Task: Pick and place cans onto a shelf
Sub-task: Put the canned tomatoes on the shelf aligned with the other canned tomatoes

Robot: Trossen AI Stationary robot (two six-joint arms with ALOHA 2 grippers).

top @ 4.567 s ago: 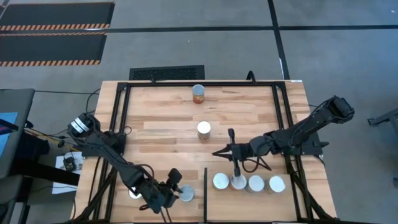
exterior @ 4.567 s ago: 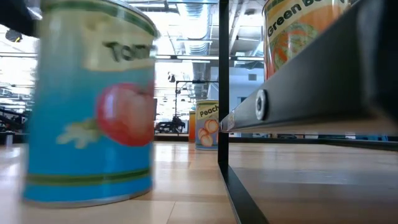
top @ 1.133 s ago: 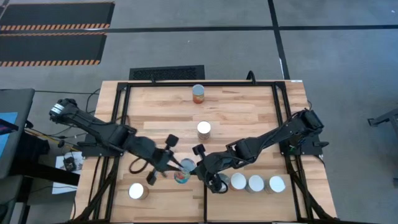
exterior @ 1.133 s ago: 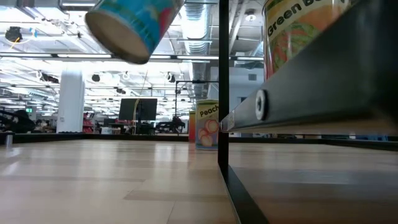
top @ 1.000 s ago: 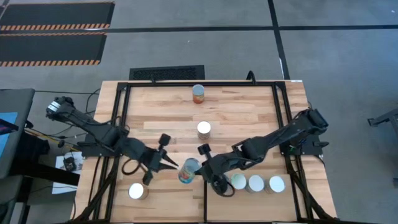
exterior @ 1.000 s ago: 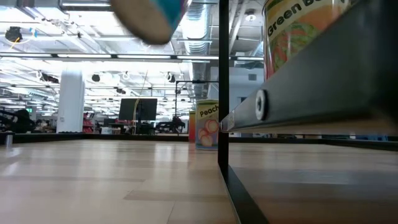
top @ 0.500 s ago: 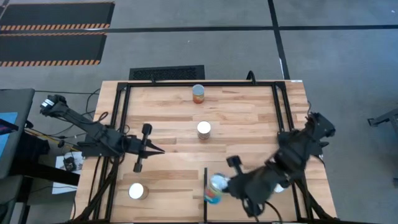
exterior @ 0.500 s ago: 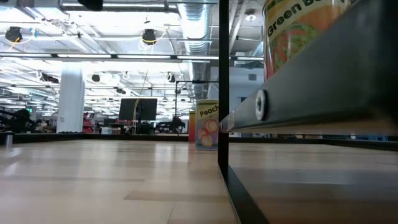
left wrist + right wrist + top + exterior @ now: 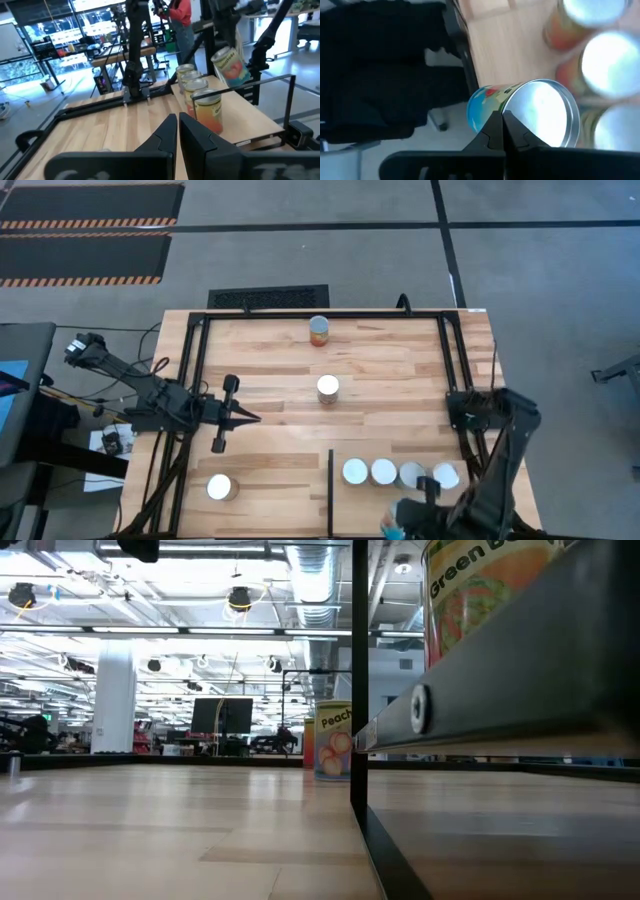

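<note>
- Right hand point(image 9: 415, 515): clenched around a blue-labelled can point(image 9: 520, 112), at the shelf's point(image 9: 400, 450) near edge.
- Advice: upright the can, then set it beside the row of four cans point(image 9: 398, 473).
- Left hand point(image 9: 245, 418): closed, empty, over the tabletop point(image 9: 380, 370).

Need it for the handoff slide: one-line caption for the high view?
Right gripper carries a blue can near the table's front edge beside four shelved cans; left gripper waits mid-table.

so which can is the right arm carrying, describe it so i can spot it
Look at the near edge of the table, past the row of four cans on the shelf. The right pincer holds a blue-labelled can tilted in the air; its neighbours stand upright on wood.
</note>
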